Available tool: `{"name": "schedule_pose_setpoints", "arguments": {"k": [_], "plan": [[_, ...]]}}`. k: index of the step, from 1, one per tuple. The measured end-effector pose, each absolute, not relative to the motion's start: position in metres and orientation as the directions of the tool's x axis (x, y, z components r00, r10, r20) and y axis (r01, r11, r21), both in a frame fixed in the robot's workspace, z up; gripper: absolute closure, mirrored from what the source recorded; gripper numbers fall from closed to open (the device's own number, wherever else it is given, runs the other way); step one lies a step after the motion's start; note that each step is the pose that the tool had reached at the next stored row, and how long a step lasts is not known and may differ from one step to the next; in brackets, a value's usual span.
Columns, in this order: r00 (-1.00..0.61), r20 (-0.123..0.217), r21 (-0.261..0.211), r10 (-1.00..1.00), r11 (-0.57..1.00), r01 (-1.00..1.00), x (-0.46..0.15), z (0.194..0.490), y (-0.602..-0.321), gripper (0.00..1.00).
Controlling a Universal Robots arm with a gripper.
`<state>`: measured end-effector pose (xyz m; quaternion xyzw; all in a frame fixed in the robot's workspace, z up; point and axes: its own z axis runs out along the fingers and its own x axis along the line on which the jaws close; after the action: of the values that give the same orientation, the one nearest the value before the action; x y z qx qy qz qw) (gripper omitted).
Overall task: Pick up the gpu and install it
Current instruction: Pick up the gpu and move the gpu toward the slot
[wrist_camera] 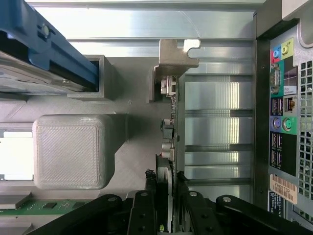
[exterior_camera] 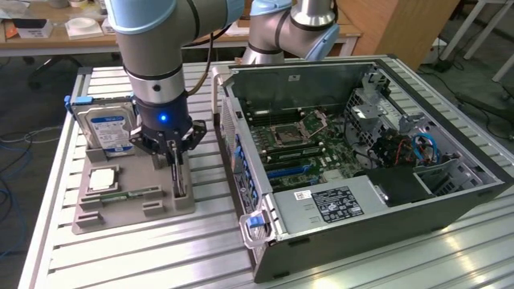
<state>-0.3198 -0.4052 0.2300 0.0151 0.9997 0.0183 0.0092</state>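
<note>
Two black fingers of the gripper press against opposite faces of the gpu, drawn almost together with only the thin card between them. The gpu stands on edge in a slot of the grey tray, along the tray's side nearest the open computer case. A blue-labelled hard drive stands upright in the same tray, on the side away from the case.
</note>
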Motion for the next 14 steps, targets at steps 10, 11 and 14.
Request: {"name": "schedule_pose_setpoints", "arguments": {"k": [10, 11, 14], "plan": [[-0.999, -0.018, 0.037, 0.03, 0.999, 0.03, -0.3198, 0.2299, -0.4052, 0.74], [-0.999, -0.018, 0.037, 0.031, 0.999, 0.03, -0.3198, 0.2299, -0.4052, 0.74], [-0.999, -0.018, 0.037, 0.031, 0.999, 0.03, -0.3198, 0.2321, -0.4052, 0.74]]}}
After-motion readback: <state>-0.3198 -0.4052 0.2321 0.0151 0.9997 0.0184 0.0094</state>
